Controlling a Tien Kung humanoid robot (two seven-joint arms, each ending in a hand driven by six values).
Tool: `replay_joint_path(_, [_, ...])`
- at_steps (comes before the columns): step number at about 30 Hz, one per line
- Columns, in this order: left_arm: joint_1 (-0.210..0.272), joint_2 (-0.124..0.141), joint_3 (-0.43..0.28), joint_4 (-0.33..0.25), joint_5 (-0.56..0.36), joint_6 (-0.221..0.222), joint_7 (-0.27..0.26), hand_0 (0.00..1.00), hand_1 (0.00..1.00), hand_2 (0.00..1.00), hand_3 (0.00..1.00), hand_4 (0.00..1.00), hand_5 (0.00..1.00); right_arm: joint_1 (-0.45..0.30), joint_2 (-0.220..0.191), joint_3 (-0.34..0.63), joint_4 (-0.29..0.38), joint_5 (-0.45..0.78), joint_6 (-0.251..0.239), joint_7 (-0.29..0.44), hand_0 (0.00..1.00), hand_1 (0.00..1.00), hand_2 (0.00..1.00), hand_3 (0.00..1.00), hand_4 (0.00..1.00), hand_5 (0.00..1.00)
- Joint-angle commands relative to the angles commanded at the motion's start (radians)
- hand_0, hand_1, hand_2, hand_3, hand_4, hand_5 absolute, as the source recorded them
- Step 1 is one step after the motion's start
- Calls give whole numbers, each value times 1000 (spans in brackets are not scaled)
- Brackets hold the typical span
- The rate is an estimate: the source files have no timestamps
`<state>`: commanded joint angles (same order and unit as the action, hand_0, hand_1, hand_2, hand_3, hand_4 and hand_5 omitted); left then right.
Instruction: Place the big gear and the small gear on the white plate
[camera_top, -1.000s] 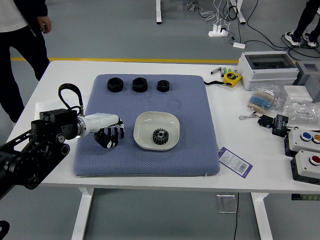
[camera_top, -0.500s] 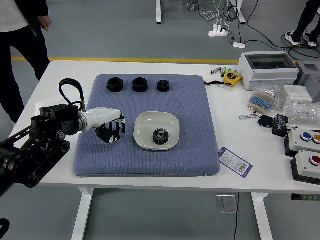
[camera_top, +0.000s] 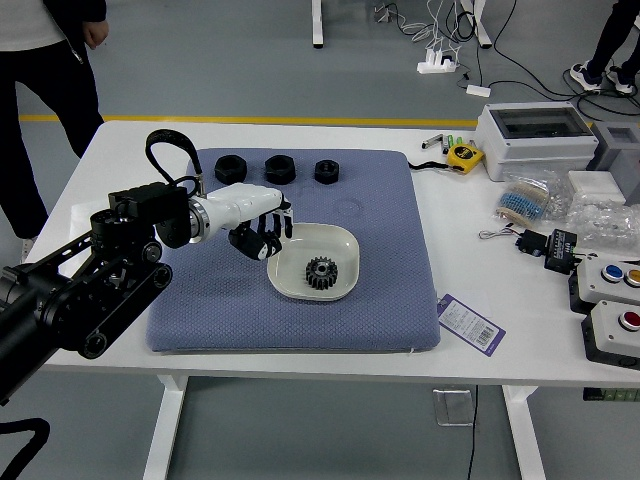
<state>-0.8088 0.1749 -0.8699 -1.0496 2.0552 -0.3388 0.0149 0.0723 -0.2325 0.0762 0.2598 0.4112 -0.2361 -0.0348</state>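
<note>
left hand (camera_top: 247, 212) is shifting closer to the white plate (camera_top: 336, 242), where a gear (camera_top: 321, 273) is resting; i cannot tell its grip.

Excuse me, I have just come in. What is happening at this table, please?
The robot's left robot hand is reaching in at the left side of the white plate; I cannot tell whether it holds anything. One black gear lies on the plate. Three black ring-like parts stand in a row at the far side of the blue mat. A person stands beyond the table, touching nothing on it.
</note>
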Motion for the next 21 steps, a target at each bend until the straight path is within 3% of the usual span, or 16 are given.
replay_joint_path(5, [-27, -53, 47, 65, 13, 62, -6, 281, 425, 469, 554, 631, 2, 2, 0, 7, 1, -13, -3, -4, 680, 674, 746, 627, 822, 745])
replay_joint_path(14, [-62, -122, 91, 185, 16, 119, 11, 311, 478, 522, 583, 609, 2, 14, -4, 13, 4, -27, -5, -8, 680, 674, 746, 627, 822, 744])
replay_joint_path(15, [-67, -131, 92, 202, 18, 128, 14, 326, 490, 573, 601, 833, 100, 16, -5, 13, 5, -28, -5, -8, 680, 674, 746, 627, 822, 744])
replay_joint_path(20, [-82, -158, 87, 259, 17, 164, 20, 326, 490, 573, 601, 833, 100, 22, -7, 14, 6, -34, -5, -9, 680, 674, 746, 627, 822, 744])
replay_joint_path(21, [-84, -162, 84, 267, 18, 169, 23, 345, 511, 646, 627, 927, 158, 23, -8, 14, 6, -35, -5, -8, 679, 674, 746, 627, 822, 744])
